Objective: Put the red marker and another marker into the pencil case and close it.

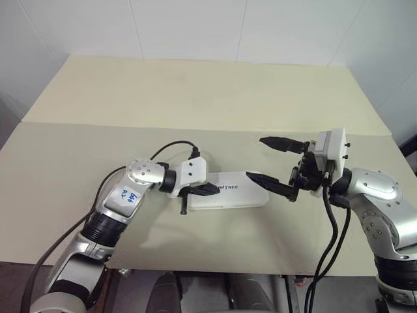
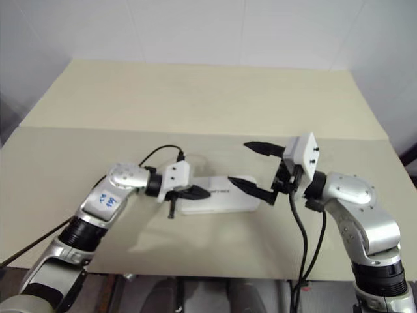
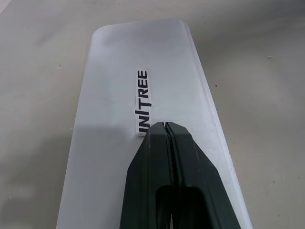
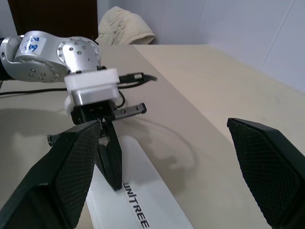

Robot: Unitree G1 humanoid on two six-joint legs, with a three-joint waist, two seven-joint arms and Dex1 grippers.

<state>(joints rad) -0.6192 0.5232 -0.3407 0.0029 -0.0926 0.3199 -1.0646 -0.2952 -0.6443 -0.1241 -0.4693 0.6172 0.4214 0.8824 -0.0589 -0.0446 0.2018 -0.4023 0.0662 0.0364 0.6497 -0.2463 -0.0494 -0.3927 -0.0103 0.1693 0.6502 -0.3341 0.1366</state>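
The pencil case (image 1: pixel 229 193) lies lid-up, apparently closed—markers presumably inside—the left gripper (image 3: pixel 166 125), fingers pressed together and empty, over its lid, the right gripper (image 1: pixel 268 158) gaping empty just beside it.

soft, even overhead light; faint shadows under the arms on the surface (image 1: pixel 195 98); wrist views slightly hazy up close.

Head cameras look down on the table (image 1: pixel 78 150) from above. Wrist cameras sit close, both facing the case (image 3: pixel 143 62).
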